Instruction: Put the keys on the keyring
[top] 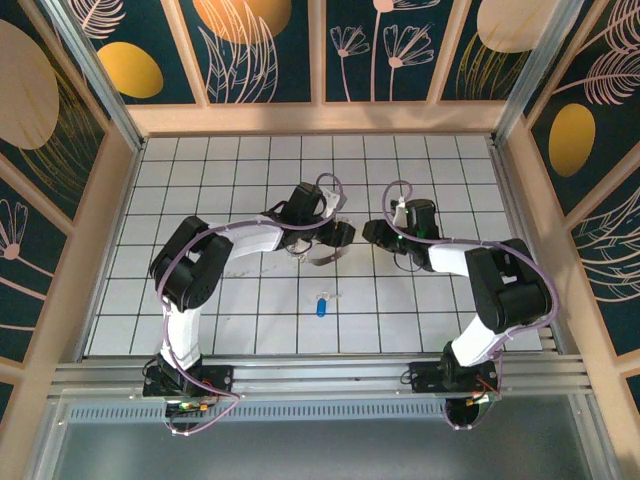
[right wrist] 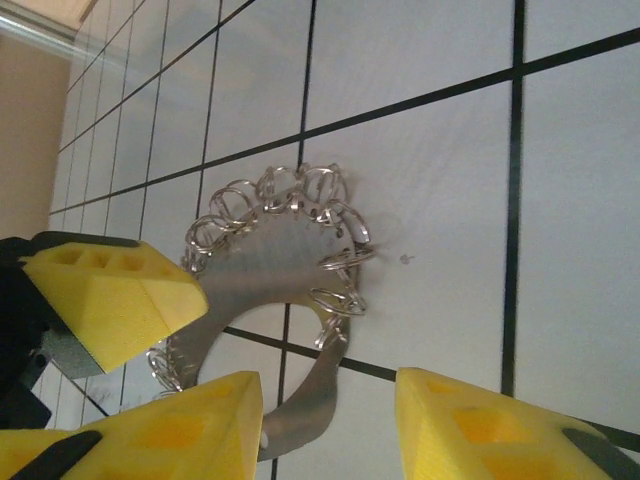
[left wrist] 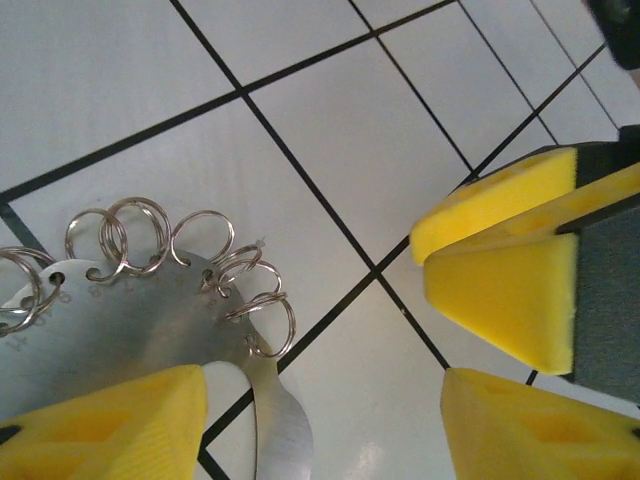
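Both the left arm (top: pixel 250 238) and right arm (top: pixel 450 258) show white shells with chunky black joints. Lilac cables (top: pixel 331 181) loop off each (one arcs at twelve o'clock of the wrist), and the wedge-shaped fingers (left wrist: pixel 110 425) are bright yellow.

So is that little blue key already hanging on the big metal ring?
No, the blue key lies by itself on the table, clearly apart from the keyring.
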